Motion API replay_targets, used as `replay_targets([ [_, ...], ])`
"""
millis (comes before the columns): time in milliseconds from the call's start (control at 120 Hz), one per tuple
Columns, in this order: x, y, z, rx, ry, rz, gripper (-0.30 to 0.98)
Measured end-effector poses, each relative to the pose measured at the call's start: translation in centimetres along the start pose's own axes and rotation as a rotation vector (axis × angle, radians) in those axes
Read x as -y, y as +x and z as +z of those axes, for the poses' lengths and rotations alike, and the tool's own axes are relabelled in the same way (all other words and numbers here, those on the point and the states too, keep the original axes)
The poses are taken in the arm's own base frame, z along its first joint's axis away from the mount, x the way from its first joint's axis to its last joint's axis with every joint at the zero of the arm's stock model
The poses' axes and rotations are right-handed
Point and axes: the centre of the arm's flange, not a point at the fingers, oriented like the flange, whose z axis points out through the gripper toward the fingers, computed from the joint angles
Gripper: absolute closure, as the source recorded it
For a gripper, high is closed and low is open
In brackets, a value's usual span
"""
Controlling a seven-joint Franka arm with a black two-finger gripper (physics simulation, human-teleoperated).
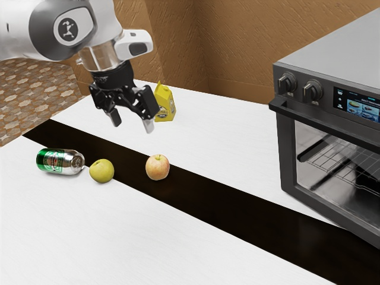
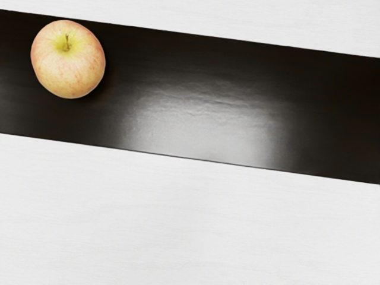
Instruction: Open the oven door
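Across the white table [image 1: 225, 139], oven door [image 1: 288, 157] and pincer [image 1: 132, 125] stand well apart.

At the exterior view's right, you see the grey oven [image 1: 338, 50] upright on the white desk [image 1: 237, 136], its dark-framed glass door [image 1: 287, 151] shut.

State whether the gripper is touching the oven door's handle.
Apart. The exterior view shows the gripper in the air, fingers spread, with a broad stretch of white tabletop showing between it and the handle.
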Motion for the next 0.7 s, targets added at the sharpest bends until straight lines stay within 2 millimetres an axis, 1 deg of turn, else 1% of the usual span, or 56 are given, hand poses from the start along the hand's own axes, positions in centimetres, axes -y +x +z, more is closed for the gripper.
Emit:
replay_targets([
  [167, 0.1, 0.0, 0.1, 0.004, -0.003, -0.005, 0.0],
  [200, 0.1, -0.1, -0.1, 0.001, -0.004, -0.006, 0.0],
  [208, 0.2, -0.2, -0.4, -0.004, -0.005, -0.005, 0.0],
  [217, 0.2, -0.4, -0.9, -0.014, -0.006, -0.004, 0.0],
  [250, 0.2, -1.8, -5.0, -0.091, -0.017, 0.005, 0.0],
  [292, 0.3, -4.8, -10.6, -0.2, -0.038, 0.047, 0.0],
  [317, 0.0, -6.6, -13.3, -0.258, -0.052, 0.107, 0.0],
  [333, -1.1, -7.7, -14.6, -0.279, -0.069, 0.171, 0.0],
  [350, -3.3, -8.5, -15.2, -0.287, -0.084, 0.253, 0.0],
  [392, -10.6, -10.5, -15.9, -0.288, -0.096, 0.495, 0.0],
  [417, -14.4, -12.2, -16.2, -0.291, -0.098, 0.631, 0.0],
  [450, -18.9, -14.7, -15.3, -0.285, -0.097, 0.804, 0.0],
  [475, -21.3, -16.2, -14.5, -0.284, -0.097, 0.911, 0.0],
  [517, -24.5, -18.5, -13.0, -0.289, -0.1, 1.074, 0.0],
  [567, -27.2, -20.7, -12.0, -0.317, -0.1, 1.239, 0.0],
  [650, -30.9, -22.9, -11.4, -0.378, -0.095, 1.473, 0.0],
  [700, -32.8, -23.7, -11.0, -0.411, -0.09, 1.594, 0.0],
])
